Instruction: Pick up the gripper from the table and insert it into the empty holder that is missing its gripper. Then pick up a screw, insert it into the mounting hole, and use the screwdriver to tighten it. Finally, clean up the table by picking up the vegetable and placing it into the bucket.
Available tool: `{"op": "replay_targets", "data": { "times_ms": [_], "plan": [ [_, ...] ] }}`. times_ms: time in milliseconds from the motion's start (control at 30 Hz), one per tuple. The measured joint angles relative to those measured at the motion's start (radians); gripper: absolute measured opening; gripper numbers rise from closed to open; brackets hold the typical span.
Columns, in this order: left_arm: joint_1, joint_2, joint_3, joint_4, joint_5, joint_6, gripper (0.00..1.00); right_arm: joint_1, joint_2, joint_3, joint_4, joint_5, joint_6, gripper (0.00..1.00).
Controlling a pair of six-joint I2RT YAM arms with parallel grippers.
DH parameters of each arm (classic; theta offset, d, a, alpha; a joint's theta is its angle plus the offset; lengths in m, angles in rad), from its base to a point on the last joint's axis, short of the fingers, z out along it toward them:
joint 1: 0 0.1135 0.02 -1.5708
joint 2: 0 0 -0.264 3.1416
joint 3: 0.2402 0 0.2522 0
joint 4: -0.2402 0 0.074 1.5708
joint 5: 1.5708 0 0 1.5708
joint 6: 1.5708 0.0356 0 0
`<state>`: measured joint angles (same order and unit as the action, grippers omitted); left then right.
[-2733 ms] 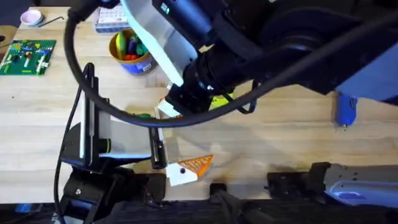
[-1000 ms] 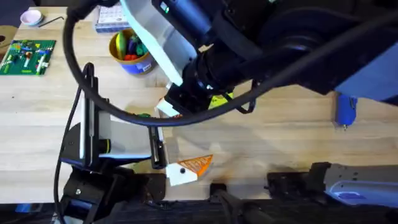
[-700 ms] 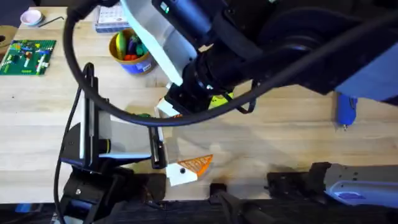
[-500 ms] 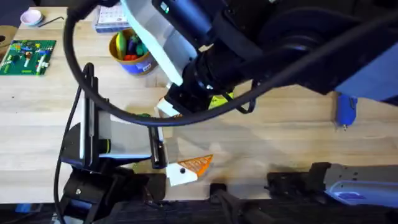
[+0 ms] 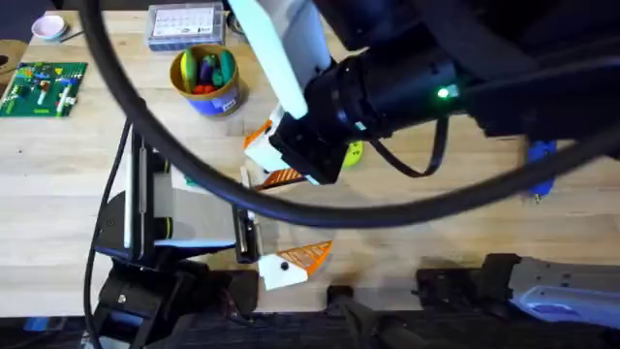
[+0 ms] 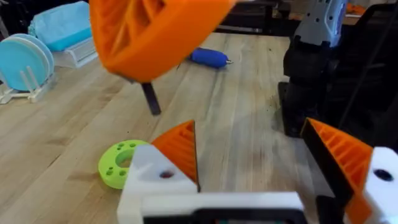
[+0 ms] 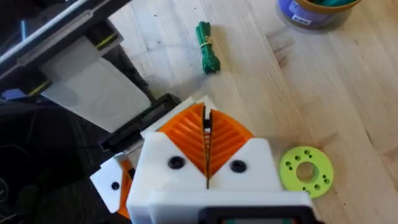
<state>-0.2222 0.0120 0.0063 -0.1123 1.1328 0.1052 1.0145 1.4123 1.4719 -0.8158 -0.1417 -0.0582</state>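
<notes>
right gripper [image 7: 206,134] is clenched, its orange ribbed pads pressed face to face with a thin dark pin [image 6: 150,99] at the seam, poking out below in the left wrist view; possibly the screw, cannot confirm. left gripper [image 6: 249,149] stands spread, nothing between its fingers, and both cream-white blocks carry an orange wedge, so the gripper looks already seated in the holder [image 6: 149,180]. judgement on the pin: stiff, smooth, very light, likely to tilt or slip, so pinch it near the head and keep it square to the hole. screwdriver [image 5: 541,165] lies well apart toward the right side; its round, rigid barrel would roll, so take it mid-barrel. vegetable [image 7: 208,46] lies near the left arm, slender and light; pinch across its middle. bucket [image 5: 203,79] sits farther back.
</notes>
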Motion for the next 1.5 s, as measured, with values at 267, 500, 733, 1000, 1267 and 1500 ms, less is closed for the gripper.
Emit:
{"op": "replay_targets", "data": {
  "times_ms": [267,500,733,1000,1267,1500],
  "plan": [
    [0.0,0.0,0.0,0.0,0.0,0.0,0.993,0.0,-0.003,0.0,-0.014,0.004,0.04,0.006],
    [0.0,0.0,0.0,0.0,0.0,0.0,0.993,0.0,-0.003,-0.026,-0.01,0.007,0.088,0.006],
    [0.0,0.0,0.0,0.0,0.0,0.0,0.993,0.0,-0.011,-0.036,-0.034,0.007,0.108,0.006],
    [0.0,0.0,0.0,0.0,0.0,0.0,0.993,0.011,-0.016,-0.1,0.105,-0.001,0.108,0.006],
    [0.0,0.0,0.0,0.0,0.0,0.0,0.993,0.012,-0.016,-0.129,0.099,-0.002,0.108,0.006],
    [0.0,0.0,0.0,0.0,0.0,0.0,0.993,0.012,-0.016,-0.151,0.133,-0.002,0.108,0.006]
  ]
}}
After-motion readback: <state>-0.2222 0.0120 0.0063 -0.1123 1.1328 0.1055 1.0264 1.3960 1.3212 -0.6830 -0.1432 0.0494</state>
